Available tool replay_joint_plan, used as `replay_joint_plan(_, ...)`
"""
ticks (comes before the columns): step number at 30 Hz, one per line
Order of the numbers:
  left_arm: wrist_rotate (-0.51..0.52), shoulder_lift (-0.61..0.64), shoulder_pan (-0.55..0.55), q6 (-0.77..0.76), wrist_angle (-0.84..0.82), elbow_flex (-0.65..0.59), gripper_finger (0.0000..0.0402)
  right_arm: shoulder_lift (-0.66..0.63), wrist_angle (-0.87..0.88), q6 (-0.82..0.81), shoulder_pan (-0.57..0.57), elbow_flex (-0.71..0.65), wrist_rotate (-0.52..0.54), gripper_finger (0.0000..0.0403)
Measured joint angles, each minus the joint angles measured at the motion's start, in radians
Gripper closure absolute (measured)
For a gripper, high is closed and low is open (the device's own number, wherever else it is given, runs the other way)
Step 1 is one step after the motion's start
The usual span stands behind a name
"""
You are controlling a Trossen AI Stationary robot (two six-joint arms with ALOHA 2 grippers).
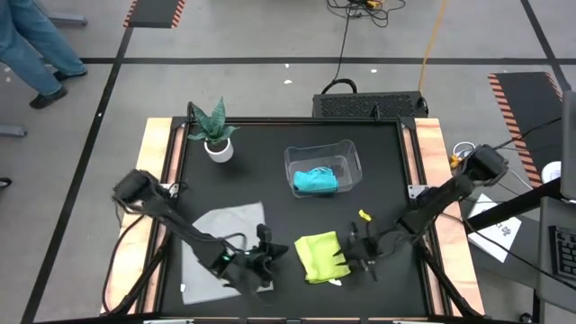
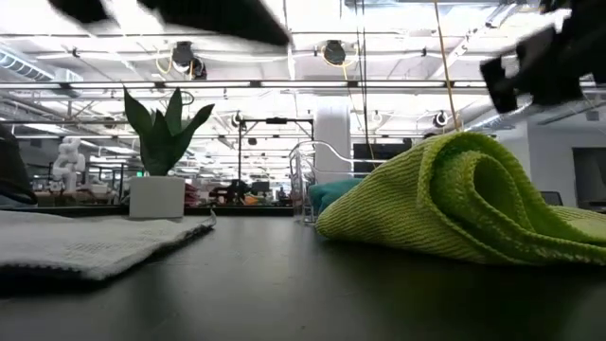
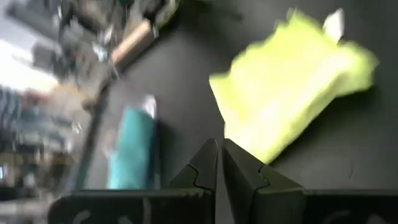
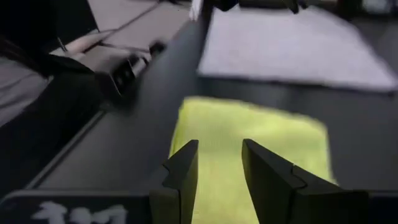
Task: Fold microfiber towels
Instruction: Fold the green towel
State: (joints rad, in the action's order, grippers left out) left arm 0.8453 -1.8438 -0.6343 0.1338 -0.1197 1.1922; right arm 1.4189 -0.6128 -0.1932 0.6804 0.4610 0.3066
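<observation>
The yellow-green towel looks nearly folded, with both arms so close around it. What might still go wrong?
The yellow-green towel sits bunched and uneven, so its fold may spring open. The left tool and right tool flank it closely and could bump each other. The left arm hangs over the grey towel and might drag it out of flat.

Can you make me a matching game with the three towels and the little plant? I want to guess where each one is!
Things:
1. grey towel
2. yellow-green towel
3. teal towel
4. plant

Places:
A. inside the clear bin
B. in a white pot at the table's far left
C. flat, near the left end effector
D. folded, beside the right end effector

Pairs: 1-C, 2-D, 3-A, 4-B
</observation>
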Motion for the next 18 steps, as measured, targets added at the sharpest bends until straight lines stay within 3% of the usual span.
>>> replay_joint_plan(4, -0.053, 0.167, -0.014, 0.142, 0.111, -0.068, 0.0376, -0.173, 0.161, 0.072, -0.002, 0.001, 0.034, 0.0287)
replay_joint_plan(9, -0.185, 0.420, 0.022, 0.252, 0.331, -0.278, 0.0376, -0.366, 0.369, 0.090, -0.039, -0.012, 0.034, 0.0287)
replay_joint_plan(13, -0.284, 0.596, 0.064, 0.271, 0.451, -0.449, 0.0376, -0.499, 0.380, 0.127, -0.066, -0.073, 0.033, 0.0287)
replay_joint_plan(18, -0.287, 0.772, 0.064, 0.277, 0.520, -0.601, 0.0376, -0.650, 0.311, 0.127, -0.102, -0.182, -0.003, 0.0287)
